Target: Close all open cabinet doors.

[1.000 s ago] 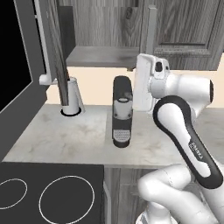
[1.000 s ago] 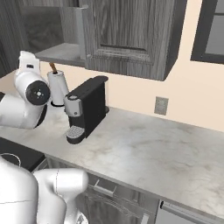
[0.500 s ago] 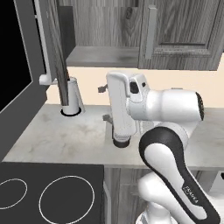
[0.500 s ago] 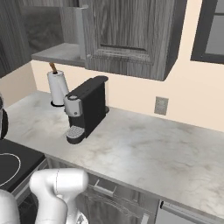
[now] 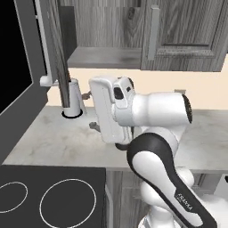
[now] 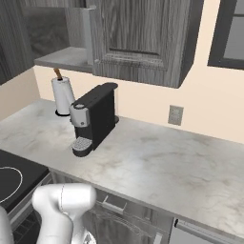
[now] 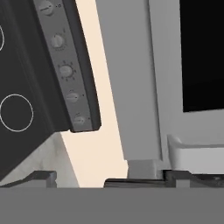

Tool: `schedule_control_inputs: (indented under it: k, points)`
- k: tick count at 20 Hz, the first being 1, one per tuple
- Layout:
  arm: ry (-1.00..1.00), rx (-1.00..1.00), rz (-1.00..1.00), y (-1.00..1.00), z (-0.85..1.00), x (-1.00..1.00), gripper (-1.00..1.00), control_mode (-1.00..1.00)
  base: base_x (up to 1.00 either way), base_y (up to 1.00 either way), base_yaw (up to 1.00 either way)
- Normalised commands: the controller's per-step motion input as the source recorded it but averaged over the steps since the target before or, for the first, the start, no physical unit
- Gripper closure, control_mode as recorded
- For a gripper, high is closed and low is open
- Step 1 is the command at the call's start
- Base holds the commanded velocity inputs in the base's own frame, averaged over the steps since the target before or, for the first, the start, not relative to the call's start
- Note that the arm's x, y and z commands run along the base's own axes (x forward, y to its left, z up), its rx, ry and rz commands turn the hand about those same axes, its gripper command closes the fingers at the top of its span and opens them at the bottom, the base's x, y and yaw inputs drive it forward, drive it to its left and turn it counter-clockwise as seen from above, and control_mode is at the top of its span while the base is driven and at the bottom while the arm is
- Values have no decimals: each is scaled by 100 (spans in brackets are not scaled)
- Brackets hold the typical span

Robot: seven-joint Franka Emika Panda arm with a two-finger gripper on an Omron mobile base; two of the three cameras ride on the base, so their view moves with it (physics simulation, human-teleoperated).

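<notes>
Overhead, open cabinet door (image 5: 55,42) juts edge-on above my worktop (image 5: 53,140). Claw state: cannot tell. Risk: my swinging arm clips paper towel roll (image 5: 71,95).

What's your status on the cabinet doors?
Gripper near the stove panel, jaw state unclear. Left upper door open, shelf exposed; right door shut. Paper towel roll stands under the open door.

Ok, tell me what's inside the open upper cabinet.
The open cabinet looks bare: just its shelf and back wall. Its swung-out door and the closed door hide the rest.
</notes>
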Motion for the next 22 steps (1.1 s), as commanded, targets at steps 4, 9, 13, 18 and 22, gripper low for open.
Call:
schedule_control_inputs:
  k: [4,9,13,18,22]
  points:
    - [-4,-10,7,47,-2,0,-100,-100,0,0,0]
    - [-4,-13,-2,37,-1,0,-100,-100,0,0,0]
    - [0,-13,-15,14,-6,9,-100,-100,0,0,0]
    - [0,-14,-18,17,-16,11,-100,-100,0,0,0]
    - [-4,-17,-19,22,-18,5,-100,-100,0,0,0]
